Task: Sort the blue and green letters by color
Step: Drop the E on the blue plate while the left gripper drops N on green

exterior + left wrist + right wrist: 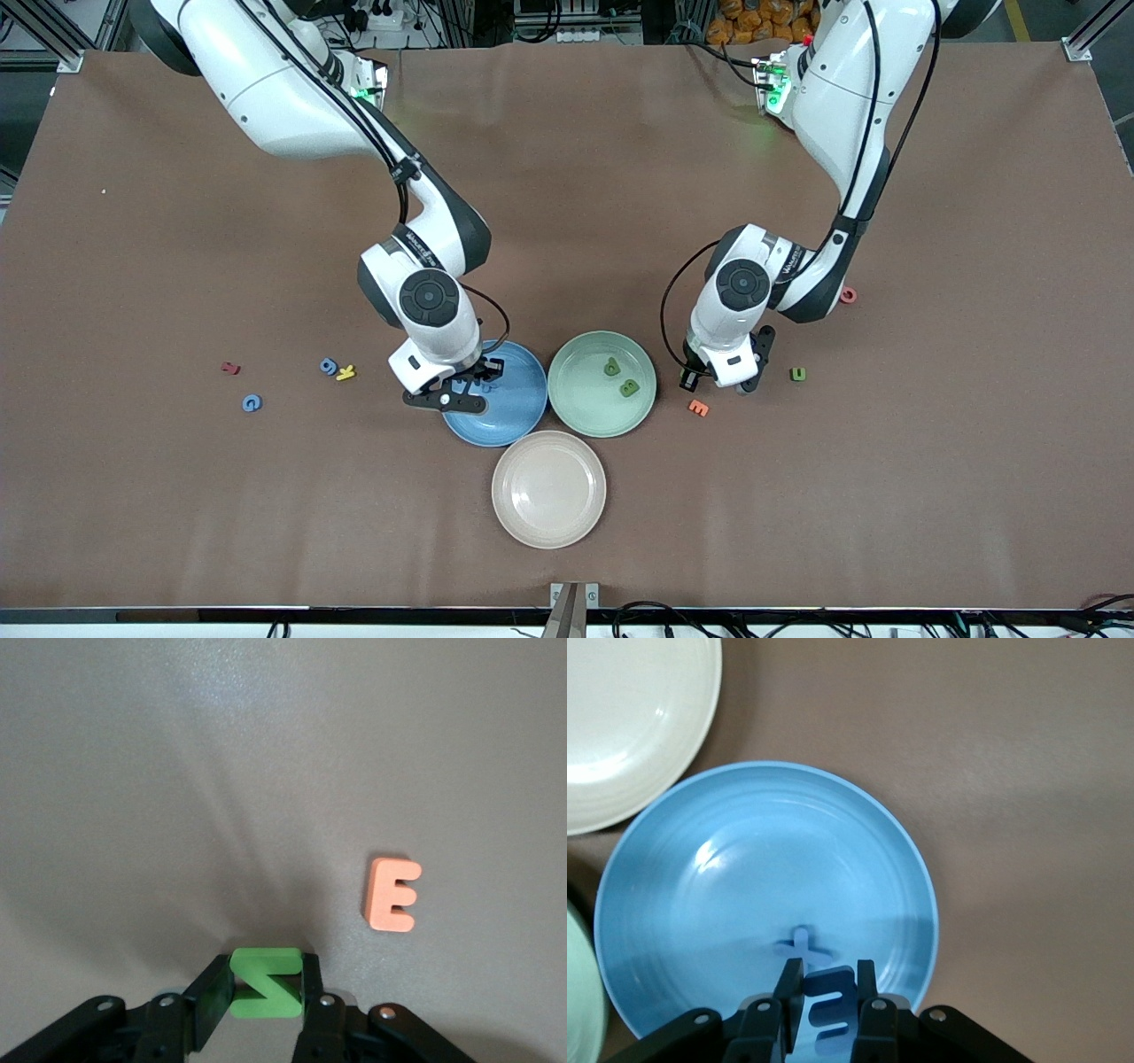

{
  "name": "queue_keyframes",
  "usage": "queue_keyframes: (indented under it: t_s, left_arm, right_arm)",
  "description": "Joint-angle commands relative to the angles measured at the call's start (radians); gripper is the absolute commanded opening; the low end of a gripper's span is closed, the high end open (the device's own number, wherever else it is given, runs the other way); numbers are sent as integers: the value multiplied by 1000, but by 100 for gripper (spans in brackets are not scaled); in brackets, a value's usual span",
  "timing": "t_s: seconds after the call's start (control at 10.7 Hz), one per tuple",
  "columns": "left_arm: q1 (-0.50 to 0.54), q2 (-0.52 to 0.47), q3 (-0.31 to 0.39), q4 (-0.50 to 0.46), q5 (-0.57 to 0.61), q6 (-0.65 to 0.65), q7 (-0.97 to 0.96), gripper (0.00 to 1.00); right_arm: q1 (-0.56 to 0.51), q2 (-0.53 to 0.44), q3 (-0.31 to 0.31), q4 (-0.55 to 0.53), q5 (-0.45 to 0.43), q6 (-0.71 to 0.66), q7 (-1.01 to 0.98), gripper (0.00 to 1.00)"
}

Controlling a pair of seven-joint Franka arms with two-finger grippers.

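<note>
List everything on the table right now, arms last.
Blue plate: one, beside the green plate; blue X in it.
Green plate: one; two green letters in it.
Pink plate: one, nearest the camera.
Blue letters: two, right arm's end.
Yellow letter: one, beside the blue letters.
Red letter: one.
Orange E: one.
Green u: one.
Pink letter: one.
Right gripper: over the blue plate, fingers shut on blue E.
Left gripper: fingers around green N.

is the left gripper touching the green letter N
Touching. In the left wrist view, the left gripper's fingers press against both sides of the green N, no gap showing.
</note>
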Motion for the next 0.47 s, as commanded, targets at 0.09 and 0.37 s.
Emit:
queue_keyframes:
  t_s: [0.09,0.37]
  left_arm:
    - [25,-74,3,-7,7,5,-20,0]
    - [25,-150,3,19,-1,-50,-23,0]
  right_arm:
    - [18,64,-9,81,-25,25,3,100]
    - [9,62,-13,81,-45,25,-8,100]
